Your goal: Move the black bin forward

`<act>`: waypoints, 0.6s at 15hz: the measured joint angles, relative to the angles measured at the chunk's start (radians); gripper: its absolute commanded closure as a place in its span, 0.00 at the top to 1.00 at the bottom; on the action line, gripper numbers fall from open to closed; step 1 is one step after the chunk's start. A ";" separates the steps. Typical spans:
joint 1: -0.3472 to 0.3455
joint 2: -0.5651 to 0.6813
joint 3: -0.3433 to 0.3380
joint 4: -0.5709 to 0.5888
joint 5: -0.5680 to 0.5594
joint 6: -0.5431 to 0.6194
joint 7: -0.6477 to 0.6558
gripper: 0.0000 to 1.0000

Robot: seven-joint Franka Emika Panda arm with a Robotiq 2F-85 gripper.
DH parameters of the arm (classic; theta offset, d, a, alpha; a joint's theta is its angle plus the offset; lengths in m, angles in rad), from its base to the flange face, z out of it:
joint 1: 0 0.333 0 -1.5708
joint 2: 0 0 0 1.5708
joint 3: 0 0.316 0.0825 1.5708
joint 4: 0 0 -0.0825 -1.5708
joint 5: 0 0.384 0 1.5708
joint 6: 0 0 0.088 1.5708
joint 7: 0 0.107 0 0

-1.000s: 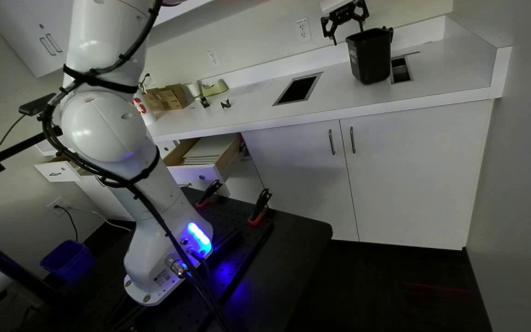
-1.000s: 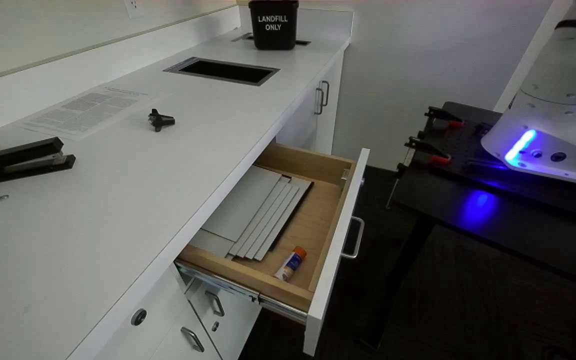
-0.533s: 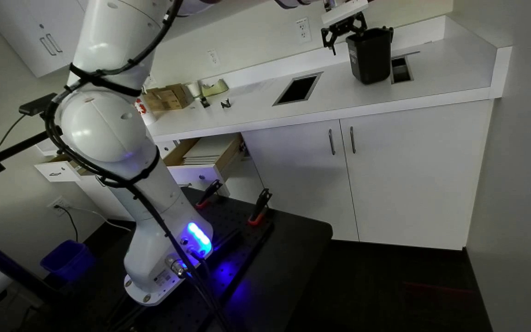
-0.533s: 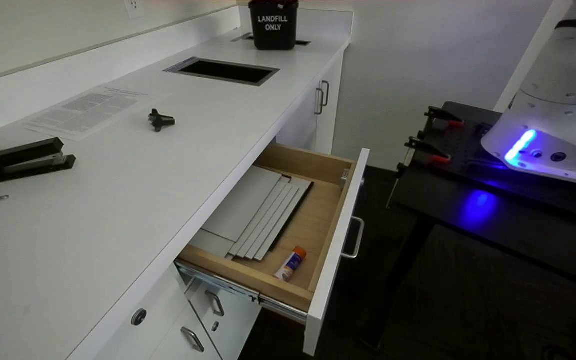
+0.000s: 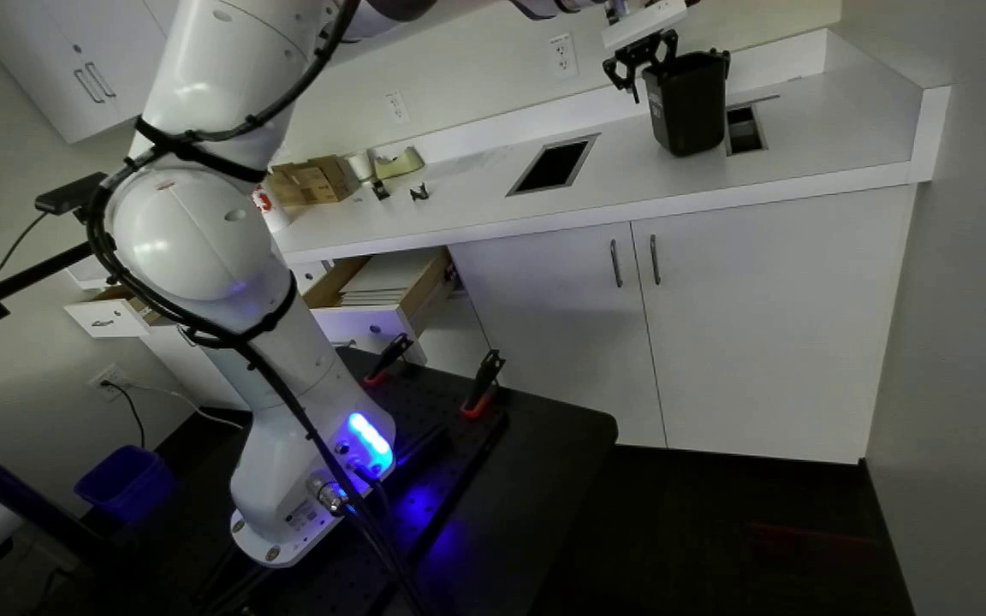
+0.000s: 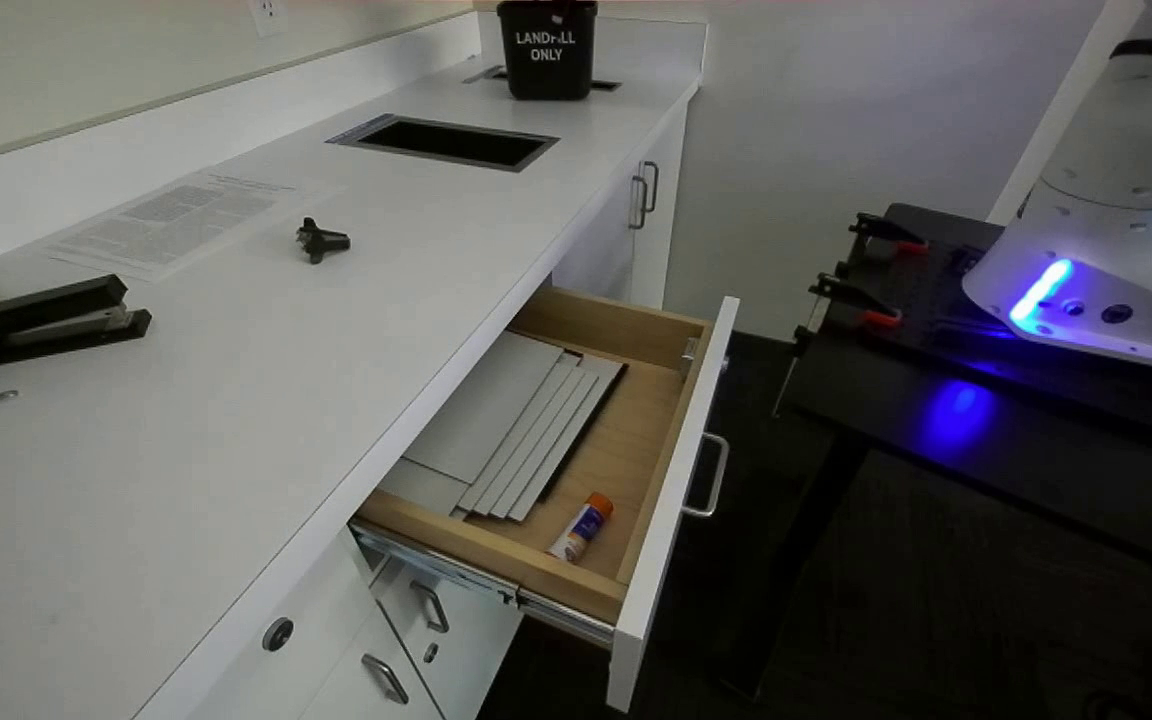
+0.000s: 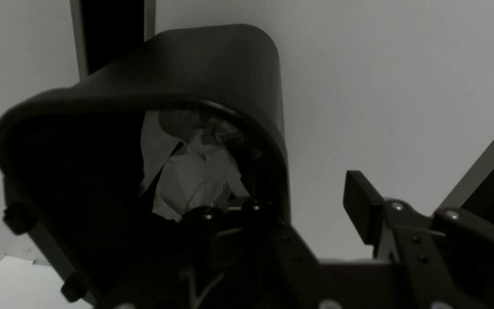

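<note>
Two-fingered black gripper point(image 7: 308, 199) has narrowed astride one wall of the tapered black plastic bin point(image 5: 688, 109) but stands spread; wall unpinched, forward move likely awaits closure.

A long white bench point(image 5: 476, 201) runs along a pale wall point(image 5: 476, 85), with white cabinet doors point(image 5: 758, 325) below it. One drawer point(image 6: 506, 562) stands pulled out. The floor point(image 5: 715, 530) is dark, and the light is rather dim.
</note>
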 measured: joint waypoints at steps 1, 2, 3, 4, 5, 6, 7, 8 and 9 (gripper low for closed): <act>0.000 0.003 0.000 0.006 0.000 0.000 0.000 0.12; 0.000 0.005 0.000 0.012 0.000 0.000 0.000 0.04; -0.001 0.008 0.000 0.019 0.000 0.000 0.000 0.01; -0.001 0.010 0.000 0.026 0.000 0.000 0.000 0.00; -0.002 0.013 0.000 0.033 0.000 -0.001 0.000 0.00; -0.002 0.016 0.000 0.036 0.000 -0.003 0.000 0.02; -0.003 0.020 0.000 0.042 0.000 -0.004 0.000 0.02; -0.003 0.025 0.000 0.048 0.000 -0.005 0.000 0.02; -0.003 0.028 0.000 0.053 0.000 -0.007 0.000 0.02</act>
